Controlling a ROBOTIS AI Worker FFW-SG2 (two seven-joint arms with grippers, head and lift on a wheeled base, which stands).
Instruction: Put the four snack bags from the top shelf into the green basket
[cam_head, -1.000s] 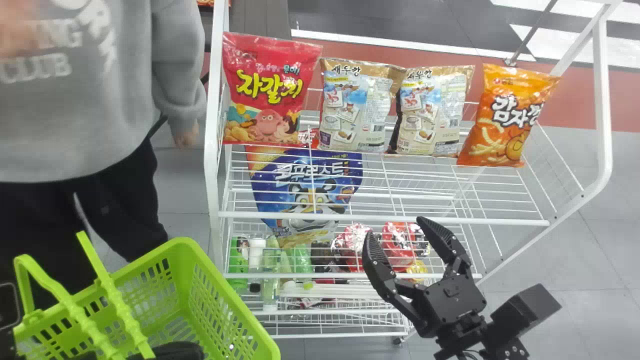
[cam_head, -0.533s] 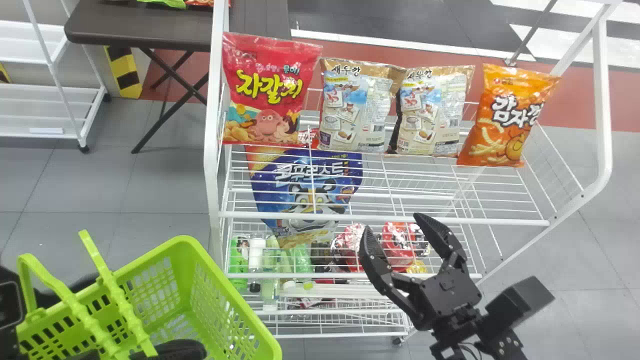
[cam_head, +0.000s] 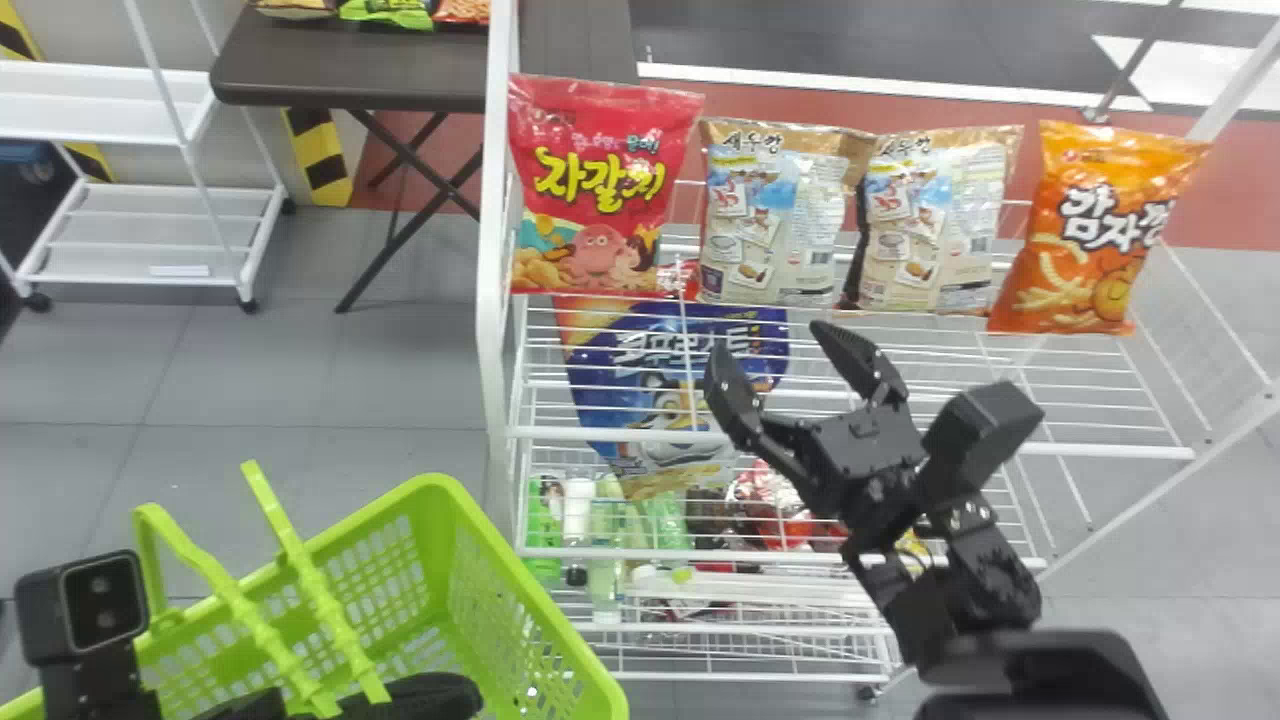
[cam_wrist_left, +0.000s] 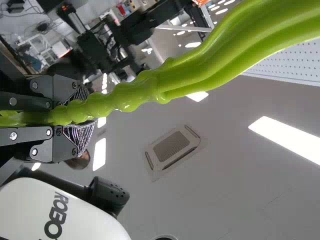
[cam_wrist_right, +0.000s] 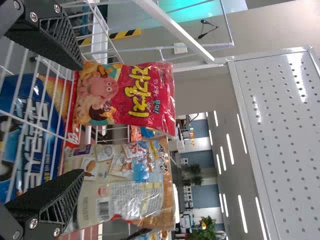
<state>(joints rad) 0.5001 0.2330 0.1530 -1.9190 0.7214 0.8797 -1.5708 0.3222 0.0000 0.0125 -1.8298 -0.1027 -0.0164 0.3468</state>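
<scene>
right claw (cam_head: 772, 345): spread, near side of bags | left claw (cam_head: 335, 703): clamped on basket handle (cam_head: 322, 602) | four snack bags (cam_head: 600, 200): top shelf (cam_head: 1100, 450), far edge

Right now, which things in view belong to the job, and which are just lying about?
Job:
- red bag, two beige bags, orange bag
- top shelf
- green basket
- right gripper; left gripper, gripping basket handle

Lying about:
- blue bag
- bottles
- dark table

Head view: high, facing forward and down over wire rack (cam_head: 1120, 451) and green basket (cam_head: 545, 592). Left wrist view: close at basket handle (cam_wrist_left: 190, 75), facing ceiling (cam_wrist_left: 240, 150). Right wrist view: near, facing red snack bag (cam_wrist_right: 145, 95), shared with head view.
</scene>
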